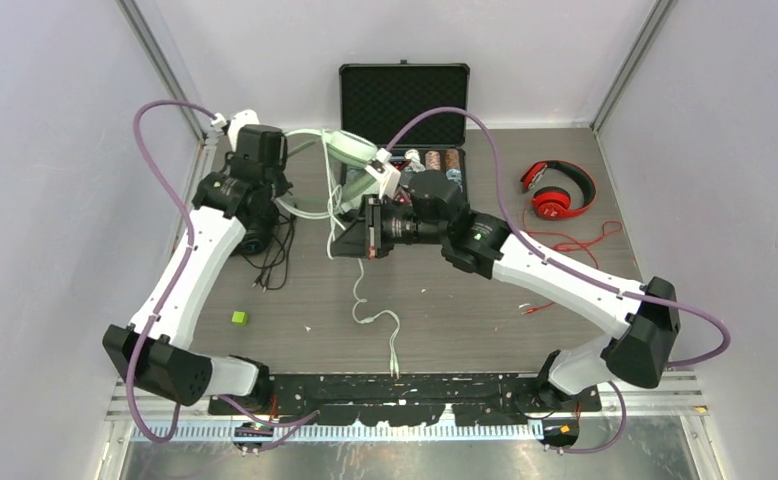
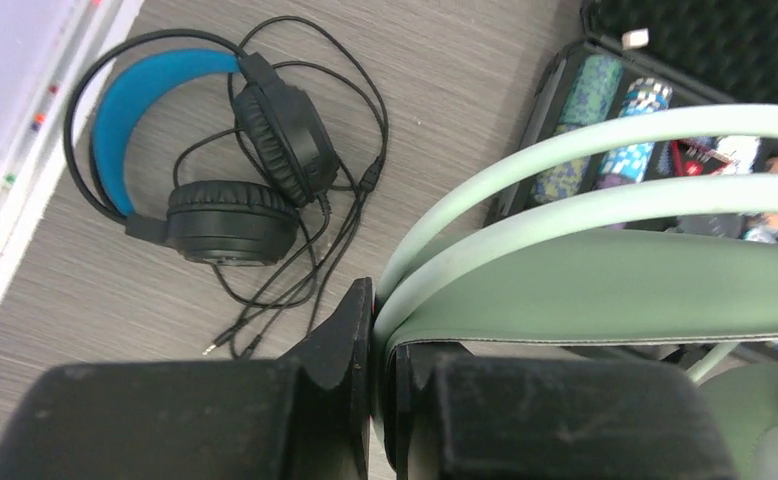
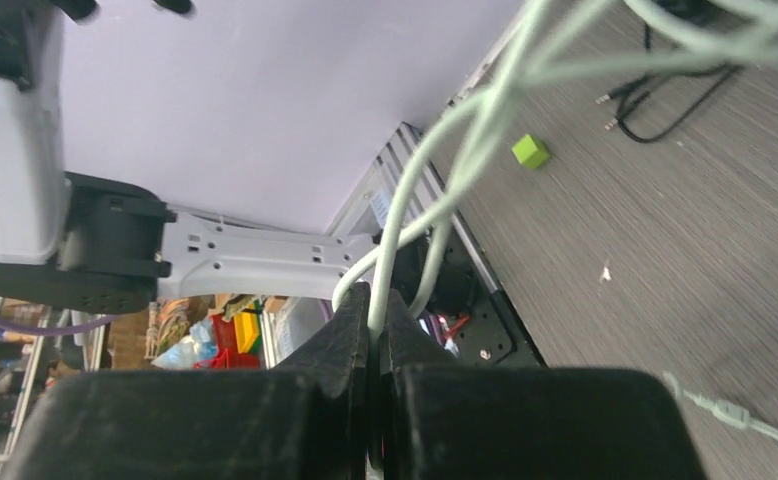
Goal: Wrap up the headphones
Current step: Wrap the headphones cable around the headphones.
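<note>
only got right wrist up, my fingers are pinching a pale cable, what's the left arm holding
observer: The left gripper is shut on the headband of the mint-green headphones; your white cable is theirs.
operator: where's the black pair
observer: The black headphones lie on the table under the left arm, cable loose.
operator: and red
observer: The red headphones lie far right, beside the open case, cable sprawled.

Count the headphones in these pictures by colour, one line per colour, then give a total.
mint-green headphones: 1
red headphones: 1
black headphones, blue-lined band: 1
Total: 3
</note>
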